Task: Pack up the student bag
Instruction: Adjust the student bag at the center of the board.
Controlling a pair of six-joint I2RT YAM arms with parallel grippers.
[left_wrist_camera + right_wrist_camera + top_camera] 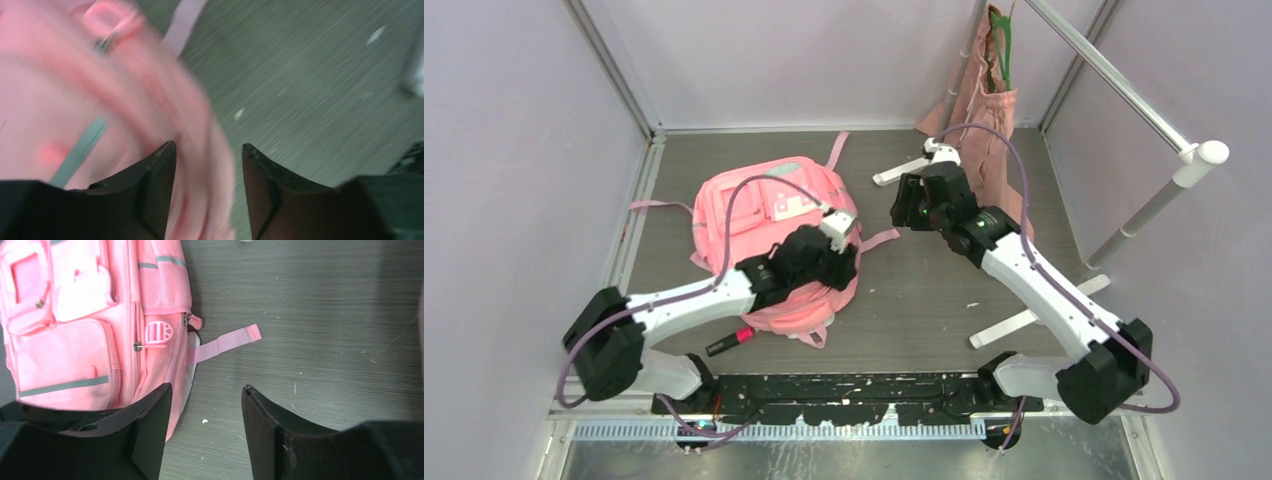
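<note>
The student bag [759, 215] is a bright pink backpack lying flat on the dark table, left of centre. My left gripper [848, 268] hovers over its near right edge. In the blurred left wrist view the jaws [209, 150] stand open, with a rounded pink edge of the bag [45, 100] between them. My right gripper [902, 210] is open and empty over bare table just right of the bag. In the right wrist view it [206, 390] frames the tabletop, with the bag [70, 340] and a loose pink strap [225, 342] to the left.
A red and black marker [729, 341] lies on the table near the bag's front edge. A dusty-pink garment with a green hanger hangs from a white rack [1124, 85] at the back right. The rack's white feet [1024, 320] rest on the table.
</note>
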